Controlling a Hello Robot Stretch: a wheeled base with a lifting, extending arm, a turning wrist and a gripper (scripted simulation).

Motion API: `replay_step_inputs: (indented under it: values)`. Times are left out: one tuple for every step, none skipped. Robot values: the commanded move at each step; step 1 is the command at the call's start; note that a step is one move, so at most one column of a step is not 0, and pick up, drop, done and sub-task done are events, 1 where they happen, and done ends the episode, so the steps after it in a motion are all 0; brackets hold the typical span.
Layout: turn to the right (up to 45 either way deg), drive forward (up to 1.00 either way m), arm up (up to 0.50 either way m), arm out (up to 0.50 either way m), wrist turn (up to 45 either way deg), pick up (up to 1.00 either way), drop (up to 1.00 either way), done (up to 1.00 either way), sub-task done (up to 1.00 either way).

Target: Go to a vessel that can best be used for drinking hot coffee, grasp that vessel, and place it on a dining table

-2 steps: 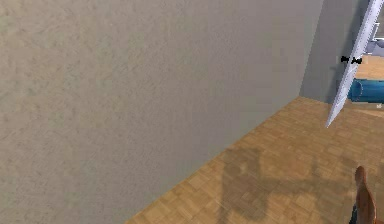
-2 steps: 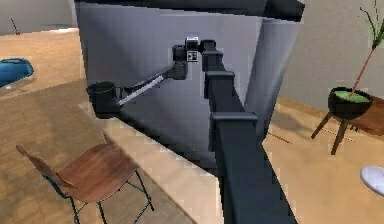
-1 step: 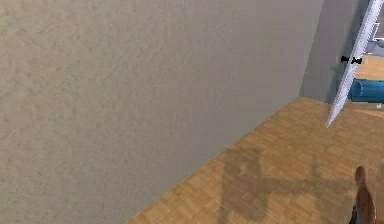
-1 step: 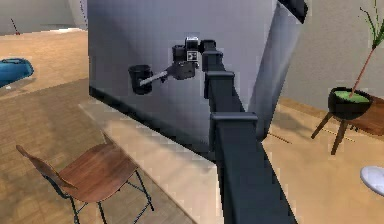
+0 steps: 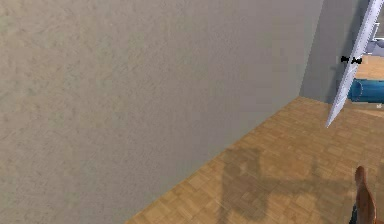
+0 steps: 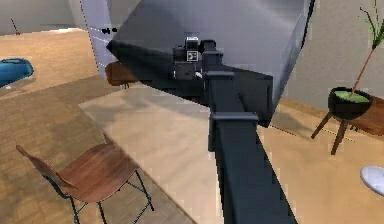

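In the arm side view my arm rises as a dark square bar from the bottom edge over a pale tan flat surface that looks like a tabletop. At the arm's far end stand the white marked squares. The gripper lies just left of them, against a big dark grey slanted block. I cannot make out its far end, so I cannot tell whether it holds anything.
A brown wooden chair stands at the arm side view's lower left. A potted plant on a stand is at its right, a blue object at its left. The forward view has a near grey wall, wood floor and an open door.
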Motion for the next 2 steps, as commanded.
replay_step_inputs:
  values:
    - [0.0,0.00,0.00,0.00,9.0,0.00,0.00,0.00,0.00]
    - [0.0,0.00,-0.32,0.00,0.0,0.00,0.00,0.00,0.00]
